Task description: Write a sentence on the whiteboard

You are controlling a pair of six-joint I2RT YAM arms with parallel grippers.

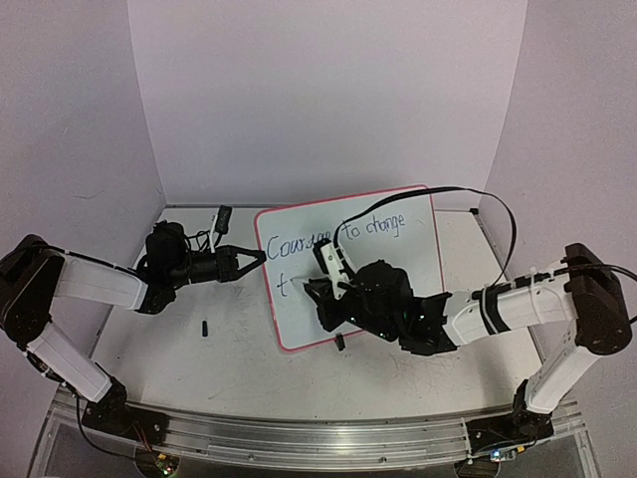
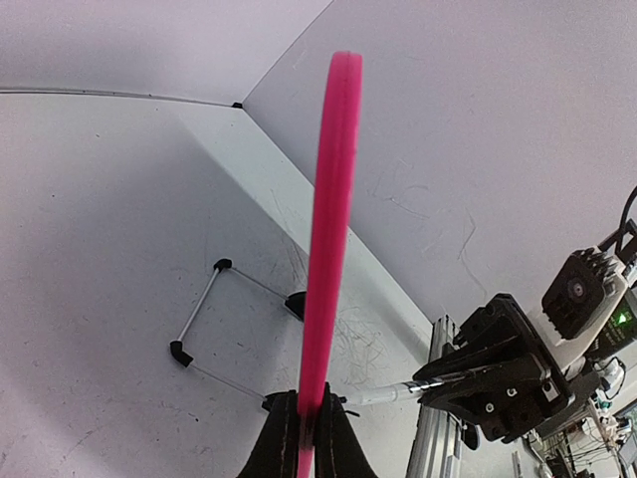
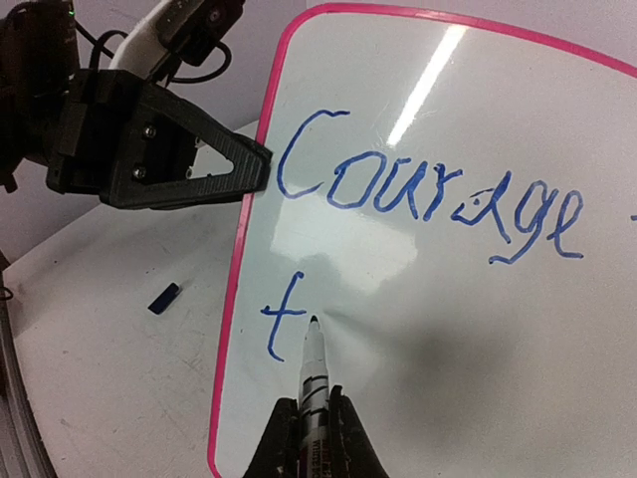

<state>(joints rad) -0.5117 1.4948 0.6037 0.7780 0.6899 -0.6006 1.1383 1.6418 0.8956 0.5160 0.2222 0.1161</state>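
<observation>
Left jaws clamp the whiteboard point(image 1: 413, 264) rim; right jaws pinch a marker point(image 3: 315, 363), its barrel mostly hidden.

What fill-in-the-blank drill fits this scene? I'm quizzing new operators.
The sentence on the whiteboard begins "Courage to ___".
Its second line holds only the letter ___.
The right gripper holds a ___ with its tip at the board.
The left gripper clamps the board's ___ rim.
Missing words: change; t; marker; pink.
</observation>
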